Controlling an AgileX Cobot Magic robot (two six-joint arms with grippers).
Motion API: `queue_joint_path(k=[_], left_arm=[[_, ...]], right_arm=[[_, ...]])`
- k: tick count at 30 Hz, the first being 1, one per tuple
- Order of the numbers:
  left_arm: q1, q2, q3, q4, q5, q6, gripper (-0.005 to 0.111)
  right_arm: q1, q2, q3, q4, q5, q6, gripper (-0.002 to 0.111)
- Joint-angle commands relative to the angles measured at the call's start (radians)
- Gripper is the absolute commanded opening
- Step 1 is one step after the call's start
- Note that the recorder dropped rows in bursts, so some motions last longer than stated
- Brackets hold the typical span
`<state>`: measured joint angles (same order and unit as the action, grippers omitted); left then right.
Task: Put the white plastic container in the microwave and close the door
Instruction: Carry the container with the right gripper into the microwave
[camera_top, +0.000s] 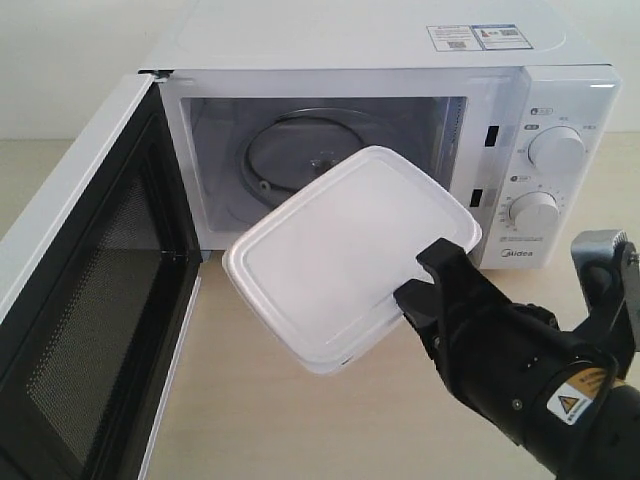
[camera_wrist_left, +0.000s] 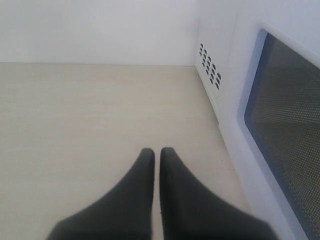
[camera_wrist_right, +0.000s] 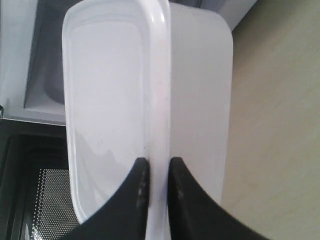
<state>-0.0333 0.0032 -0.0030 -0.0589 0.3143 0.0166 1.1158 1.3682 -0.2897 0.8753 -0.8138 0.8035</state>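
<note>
The white plastic container (camera_top: 345, 258) hangs tilted in the air just in front of the microwave (camera_top: 380, 60) opening, its far corner at the cavity's threshold. My right gripper (camera_top: 425, 285) is shut on the container's near rim (camera_wrist_right: 159, 100), one finger on the lid side and one on the base side. The door (camera_top: 85, 300) stands wide open at the left, its black mesh inner face showing. The glass turntable (camera_top: 300, 145) lies bare inside. My left gripper (camera_wrist_left: 157, 152) is shut on nothing, low over the table beside the door's outer window (camera_wrist_left: 290, 130).
Two round knobs (camera_top: 555, 150) sit on the microwave's right panel. Light wooden tabletop (camera_top: 300, 420) extends in front of the microwave and beside it (camera_wrist_left: 90, 115). A pale wall rises behind.
</note>
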Motion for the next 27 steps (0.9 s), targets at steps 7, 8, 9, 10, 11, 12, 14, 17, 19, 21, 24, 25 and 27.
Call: queue_joint_path(k=[7,8,9,10,11,12,14,17,19,21,24,25,27], left_arm=[[0.002,-0.003,0.003,0.0,0.001,-0.008,0.004],[0.002,-0.003,0.003,0.0,0.001,-0.008,0.004],[0.002,-0.003,0.003,0.0,0.001,-0.008,0.004],[0.002,-0.003,0.003,0.0,0.001,-0.008,0.004],[0.002,-0.003,0.003,0.0,0.001,-0.008,0.004],[0.002,-0.003,0.003,0.0,0.001,-0.008,0.004],[0.002,-0.003,0.003,0.0,0.001,-0.008,0.004],[0.002,-0.003,0.003,0.0,0.001,-0.008,0.004],[0.002,-0.003,0.003,0.0,0.001,-0.008,0.004],[0.002,-0.003,0.003,0.0,0.001,-0.008,0.004],[0.002,-0.003,0.003,0.0,0.001,-0.008,0.004],[0.002,-0.003,0.003,0.0,0.001,-0.008,0.004],[0.002,-0.003,0.003,0.0,0.001,-0.008,0.004]], right_arm=[[-0.001,0.082,-0.002,0.021,-0.142,0.052,0.0],[-0.001,0.087,-0.002,0.03,-0.152,0.052,0.0],[-0.008,0.095,-0.002,0.033,-0.155,0.052,0.0],[-0.021,0.101,-0.002,0.021,-0.155,0.058,0.0],[-0.034,0.108,-0.004,0.004,-0.149,0.064,0.0],[-0.051,0.11,-0.003,-0.023,-0.141,0.082,0.0],[-0.082,0.11,-0.006,-0.063,-0.127,0.088,0.0],[-0.109,0.11,-0.034,-0.101,-0.087,0.091,0.0],[-0.109,0.11,-0.065,-0.101,-0.067,0.08,0.0],[-0.109,0.11,-0.098,-0.101,-0.061,0.072,0.0],[-0.109,0.11,-0.143,-0.051,-0.044,0.023,0.0],[-0.109,0.11,-0.158,-0.022,-0.037,-0.003,0.0],[-0.109,0.11,-0.183,0.018,-0.027,-0.046,0.0]])
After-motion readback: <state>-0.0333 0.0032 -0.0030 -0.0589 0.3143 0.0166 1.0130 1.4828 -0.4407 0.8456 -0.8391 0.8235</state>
